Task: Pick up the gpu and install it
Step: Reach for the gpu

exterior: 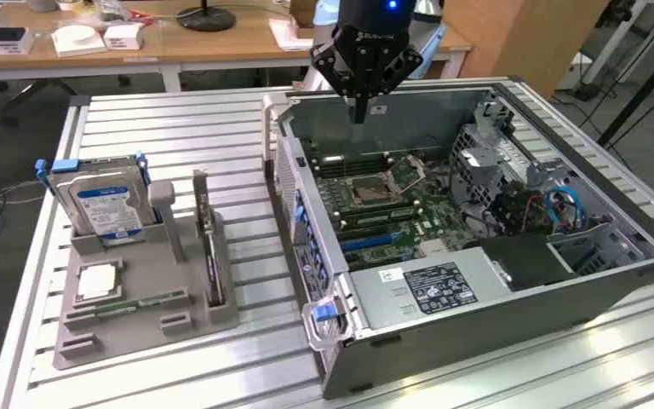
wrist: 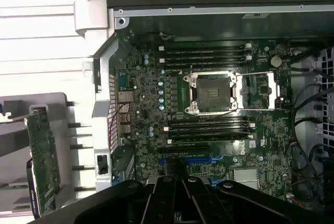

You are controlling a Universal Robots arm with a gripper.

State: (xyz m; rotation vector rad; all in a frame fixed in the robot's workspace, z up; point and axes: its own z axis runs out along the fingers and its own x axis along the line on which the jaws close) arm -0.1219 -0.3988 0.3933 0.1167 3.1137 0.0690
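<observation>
The gpu [exterior: 204, 245] stands on its edge in a slot of the grey holder [exterior: 134, 328] at the exterior view's left, green board upright with a metal bracket at its end. In the wrist view the gpu [wrist: 42, 161] shows as a green card beside the case wall. My gripper [exterior: 359, 112] hangs above the open computer case [exterior: 475, 315], well away from the gpu. Its fingers [wrist: 172, 187] meet at a point, shut with nothing between them, over the motherboard [wrist: 151, 104].
A silver hard drive [exterior: 106, 206] with a blue frame stands in the same holder, with a processor [exterior: 96, 279] and memory stick [exterior: 146, 302] lying lower down. The motherboard carries an open CPU socket [wrist: 211, 92], memory slots and a blue slot [wrist: 198, 160]. Cables [exterior: 560, 209] fill the case's right side.
</observation>
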